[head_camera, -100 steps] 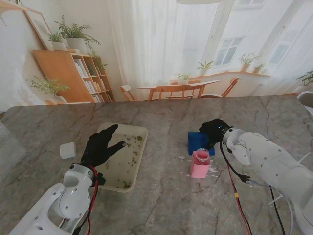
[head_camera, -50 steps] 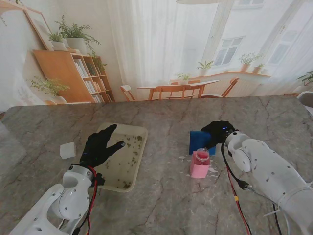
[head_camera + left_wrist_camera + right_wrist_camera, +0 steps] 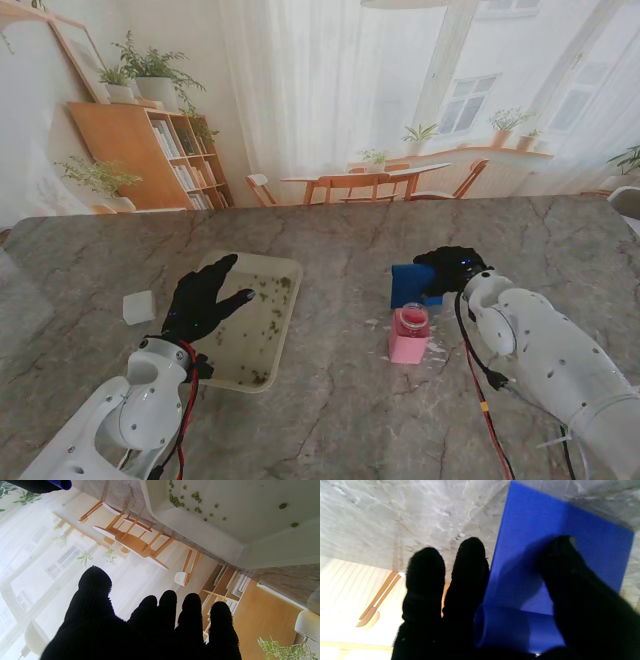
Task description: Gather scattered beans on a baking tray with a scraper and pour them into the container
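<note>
Now: beans (image 3: 262, 303) scattered in tray (image 3: 292, 268); right robot hand (image 3: 452, 268) pinching scraper (image 3: 410, 281); left robot hand (image 3: 205, 298) spread.

Marble table (image 3: 340, 400): baking tray (image 3: 290, 268) toward my left; pink container (image 3: 409, 336) mid-table; small white block (image 3: 138, 307) near left edge.

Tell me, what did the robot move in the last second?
The right hand, shut on the blue scraper, shifted a little to the right and farther from me, taking the scraper along. The left hand stayed open over the baking tray, and the pink container and the beans stayed put.
</note>
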You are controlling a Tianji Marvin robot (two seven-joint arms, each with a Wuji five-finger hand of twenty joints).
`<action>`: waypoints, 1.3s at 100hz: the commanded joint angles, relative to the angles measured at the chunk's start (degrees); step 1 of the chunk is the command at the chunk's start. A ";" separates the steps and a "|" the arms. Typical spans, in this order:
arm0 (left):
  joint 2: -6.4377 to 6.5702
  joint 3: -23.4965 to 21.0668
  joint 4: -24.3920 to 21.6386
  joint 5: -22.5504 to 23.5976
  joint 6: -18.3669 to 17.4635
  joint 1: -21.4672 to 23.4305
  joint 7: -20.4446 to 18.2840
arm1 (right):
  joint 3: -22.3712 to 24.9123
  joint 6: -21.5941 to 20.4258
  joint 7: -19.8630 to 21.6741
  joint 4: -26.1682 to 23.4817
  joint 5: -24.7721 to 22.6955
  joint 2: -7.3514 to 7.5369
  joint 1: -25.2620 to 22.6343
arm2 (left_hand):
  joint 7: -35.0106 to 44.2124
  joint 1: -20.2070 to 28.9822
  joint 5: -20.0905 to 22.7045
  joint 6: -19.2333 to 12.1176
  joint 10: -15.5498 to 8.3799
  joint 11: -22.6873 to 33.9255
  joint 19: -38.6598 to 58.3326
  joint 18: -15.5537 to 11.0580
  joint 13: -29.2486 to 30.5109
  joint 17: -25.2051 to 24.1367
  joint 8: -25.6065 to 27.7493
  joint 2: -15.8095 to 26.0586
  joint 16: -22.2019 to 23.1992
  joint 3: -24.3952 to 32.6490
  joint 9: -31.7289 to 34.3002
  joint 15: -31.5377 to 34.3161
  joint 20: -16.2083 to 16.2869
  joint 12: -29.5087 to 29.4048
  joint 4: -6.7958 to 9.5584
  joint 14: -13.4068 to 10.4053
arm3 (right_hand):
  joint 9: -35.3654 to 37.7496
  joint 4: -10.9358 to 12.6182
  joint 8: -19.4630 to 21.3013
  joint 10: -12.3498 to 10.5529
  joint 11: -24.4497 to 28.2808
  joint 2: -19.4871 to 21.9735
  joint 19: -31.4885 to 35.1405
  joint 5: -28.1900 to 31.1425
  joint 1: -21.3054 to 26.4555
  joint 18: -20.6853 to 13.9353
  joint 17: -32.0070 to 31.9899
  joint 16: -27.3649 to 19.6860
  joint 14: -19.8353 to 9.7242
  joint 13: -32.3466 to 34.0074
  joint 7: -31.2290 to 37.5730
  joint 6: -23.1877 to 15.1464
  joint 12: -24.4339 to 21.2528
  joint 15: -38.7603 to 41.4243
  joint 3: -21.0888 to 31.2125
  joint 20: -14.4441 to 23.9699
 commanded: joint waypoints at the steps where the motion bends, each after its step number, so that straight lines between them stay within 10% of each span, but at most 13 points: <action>1: -0.19 0.07 -0.25 0.02 0.21 0.36 0.22 | 0.27 0.33 0.71 0.33 0.04 -0.21 -1.09 | 0.24 1.50 0.23 0.03 -2.02 -0.03 0.61 -2.03 0.58 0.00 0.40 2.81 -0.03 -0.88 0.22 -0.13 -1.25 0.43 -0.97 -1.48 | 1.00 13.18 -1.55 0.13 -1.28 10.85 1.67 1.80 19.11 -2.58 1.97 1.12 -2.31 2.08 2.66 -6.08 -0.93 1.23 9.87 0.75; 4: -0.19 0.05 -0.26 0.01 0.20 0.39 0.25 | 0.51 0.38 0.72 0.13 0.12 -0.25 -1.25 | 0.24 1.46 0.21 0.02 -2.07 -0.04 0.60 -2.06 0.50 -0.01 0.39 2.83 -0.04 -0.87 0.20 -0.17 -1.25 0.43 -0.96 -1.53 | 0.98 13.16 -4.53 -0.08 -1.19 10.96 1.57 -0.08 19.39 -2.57 1.98 1.53 -2.23 1.90 2.59 -5.55 -0.96 1.62 9.77 0.95; 11: -0.20 0.03 -0.30 0.06 0.20 0.44 0.34 | 1.38 0.41 1.85 -0.82 0.20 -0.26 -1.78 | 0.23 1.52 0.18 0.08 -2.00 -0.05 0.59 -2.01 0.52 0.01 0.39 2.77 -0.03 -0.82 0.15 -0.15 -1.25 0.42 -0.94 -1.45 | 0.49 13.05 -34.15 -0.19 -0.14 13.99 1.32 -7.17 19.52 -3.24 1.98 2.13 -3.54 1.84 0.83 4.11 -0.83 2.70 8.71 1.98; 23: -0.21 -0.07 -0.36 0.13 0.16 0.55 0.45 | 2.08 0.32 2.30 -1.23 0.72 -0.39 -2.12 | 0.26 1.47 0.24 0.10 -2.03 -0.03 0.55 -2.00 0.55 -0.03 0.40 2.70 -0.02 -0.82 0.19 -0.12 -1.25 0.43 -0.94 -1.49 | 2.12 12.96 -42.41 0.06 -0.51 13.71 1.29 0.70 18.78 -4.07 2.27 1.77 -4.03 2.39 -1.46 6.93 -0.98 2.52 9.05 2.22; 88: -0.26 -0.16 -0.50 0.12 0.02 0.72 0.71 | 9.72 7.35 5.83 -9.35 4.87 -2.08 -5.90 | 0.26 1.42 0.24 0.07 -2.01 -0.03 0.46 -2.13 0.55 0.00 0.41 2.66 -0.02 -0.79 0.20 -0.14 -1.24 0.43 -0.92 -1.46 | 9.39 13.89 -47.50 3.59 -5.67 8.26 2.62 12.63 17.65 -4.91 4.08 2.57 -4.22 6.90 -10.27 13.49 -0.33 -1.49 12.77 4.08; 130: -0.41 -0.69 -1.68 0.78 0.53 1.57 1.81 | 16.51 11.92 10.11 -23.41 1.65 -2.31 -9.56 | 0.21 1.51 0.12 0.15 -1.93 -0.06 0.49 -2.08 0.45 -0.06 0.40 2.67 -0.02 -0.78 0.06 -0.13 -1.24 0.41 -0.91 -1.43 | 9.61 13.93 -46.46 4.22 -6.03 7.94 3.16 13.28 17.85 -4.56 4.30 3.04 -4.13 7.11 -11.16 13.98 0.35 -1.20 13.12 4.16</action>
